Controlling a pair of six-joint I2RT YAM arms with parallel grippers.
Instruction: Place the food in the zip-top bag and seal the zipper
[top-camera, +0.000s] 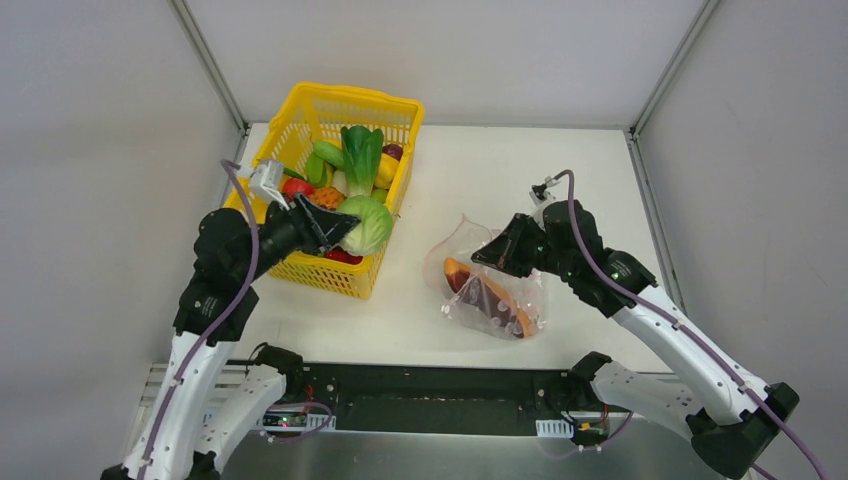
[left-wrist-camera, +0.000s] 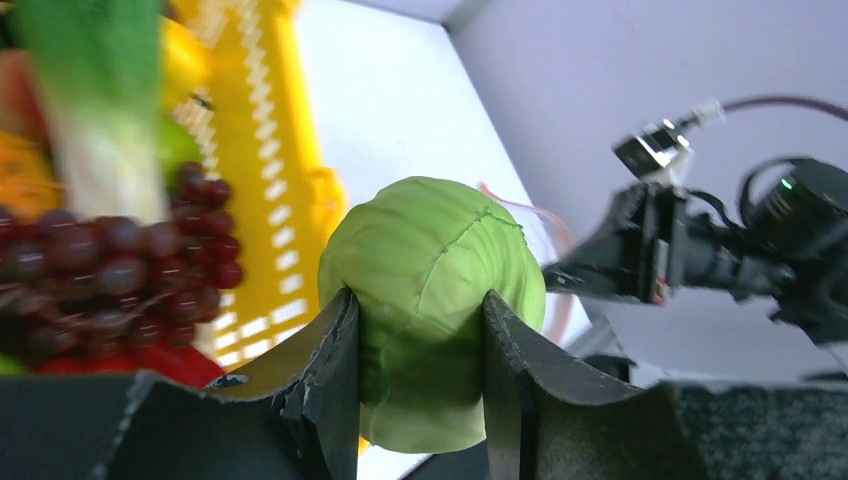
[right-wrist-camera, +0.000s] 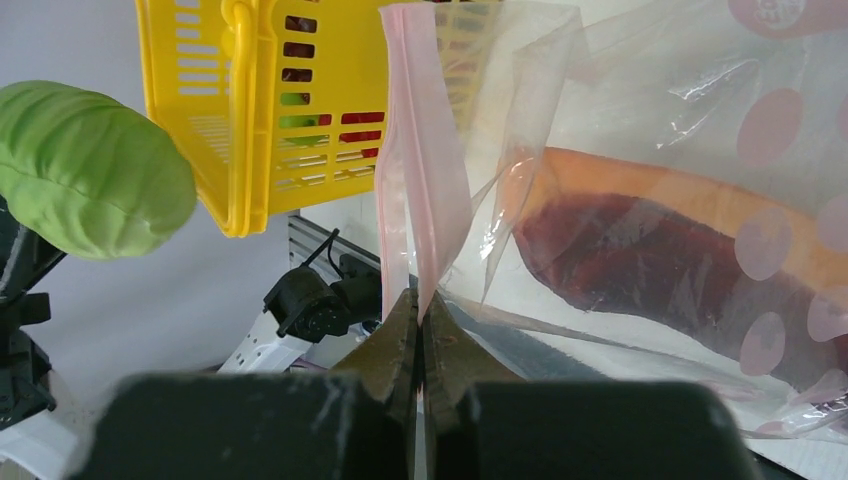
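Observation:
My left gripper is shut on a green toy cabbage and holds it above the basket's right rim; its fingers clamp the cabbage on both sides. My right gripper is shut on the pink zipper strip of the clear zip-top bag, holding the mouth edge up. The bag lies on the table with an orange and dark red food piece inside. The cabbage also shows at the left of the right wrist view.
A yellow mesh basket at the back left holds leafy greens, purple grapes, red and orange toys. Grey walls stand on both sides. A black rail runs along the table's near edge.

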